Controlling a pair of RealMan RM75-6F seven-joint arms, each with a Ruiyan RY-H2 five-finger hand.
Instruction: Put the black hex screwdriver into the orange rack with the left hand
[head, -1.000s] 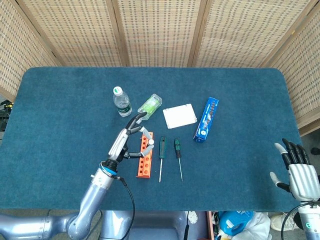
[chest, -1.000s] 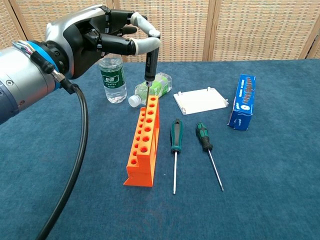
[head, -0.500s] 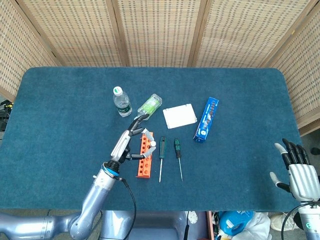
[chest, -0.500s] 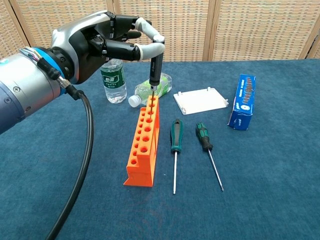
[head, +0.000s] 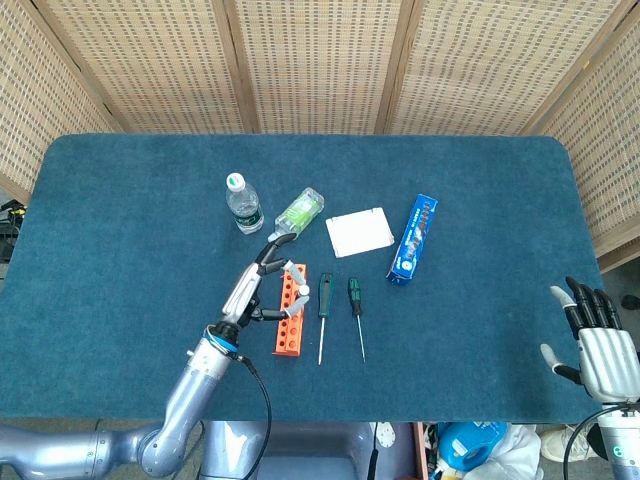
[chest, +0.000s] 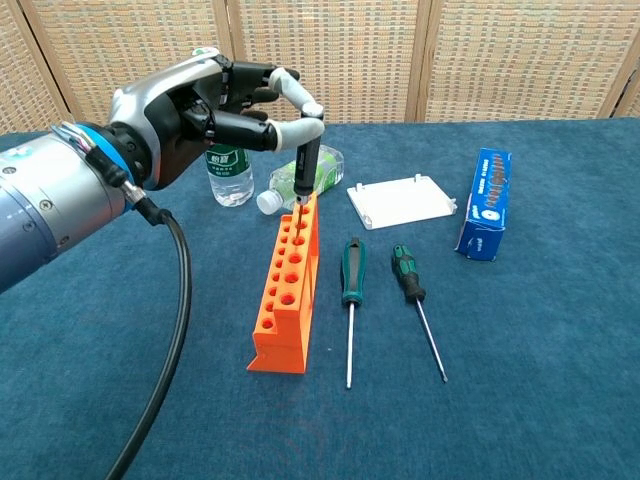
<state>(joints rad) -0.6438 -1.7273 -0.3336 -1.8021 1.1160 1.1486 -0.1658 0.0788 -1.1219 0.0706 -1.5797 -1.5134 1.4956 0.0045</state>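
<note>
Blue felt covers the surface, seen from the chest camera and from above. Nearest the robot, two green-handled screwdrivers lie side by side with shafts pointing toward the near edge: the left screwdriver and the right screwdriver, close together but not touching. Just to their left stands the orange rack, a stepped block with rows of round holes, its long axis running away from the robot.

At the far end of the rack, the black hex screwdriver stands nearly upright, its tip at or in one of the farthest holes; how deep it sits cannot be told. The left hand pinches its handle near the top between the thumb and a finger, the other fingers curled above. A black cable hangs from the left wrist.

Beyond the rack, a clear bottle with green contents lies on its side, and an upright water bottle stands partly behind the hand. To the right lie a white flat tray and a blue box.

In the head view, the right hand rests off the near right corner, holding nothing, fingers extended and slightly apart.
</note>
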